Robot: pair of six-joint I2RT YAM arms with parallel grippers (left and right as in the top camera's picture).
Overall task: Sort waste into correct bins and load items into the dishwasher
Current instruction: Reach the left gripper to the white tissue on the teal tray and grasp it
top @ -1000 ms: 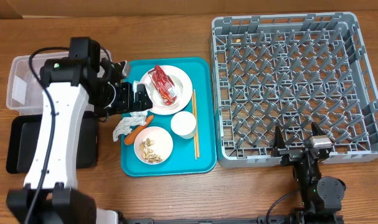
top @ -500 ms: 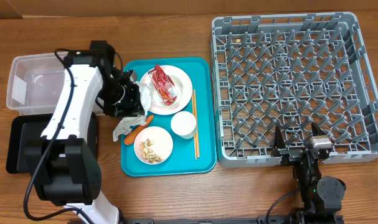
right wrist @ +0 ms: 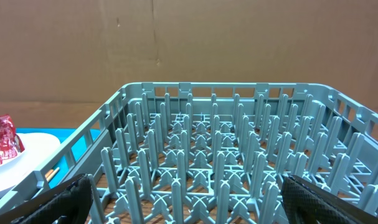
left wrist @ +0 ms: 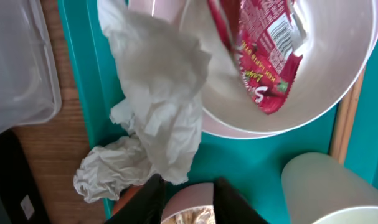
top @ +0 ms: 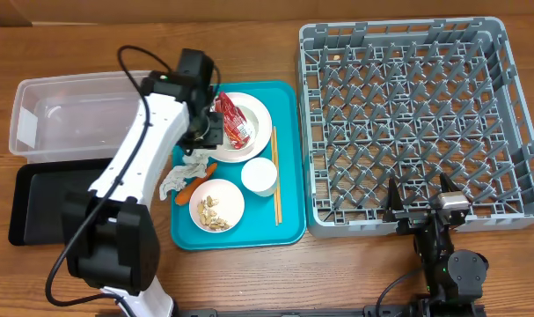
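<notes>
My left gripper (left wrist: 190, 186) is mostly cut off at the bottom of its wrist view. Only two dark fingers (left wrist: 152, 198) show, set narrow and holding nothing, near the tail of a white tissue (left wrist: 157, 93) that hangs across the left edge of the plate (left wrist: 338, 81). A second tissue (left wrist: 108, 174) lies crumpled on the teal tray (left wrist: 83, 74). From overhead, my own arm hides the fingertips. The red wrapper (left wrist: 260, 50) lies on the plate; I can see a barcode, but its white lettering is too blurred to read. The right gripper (right wrist: 189, 196) gapes wide, empty, facing the dish rack (right wrist: 201, 143).
</notes>
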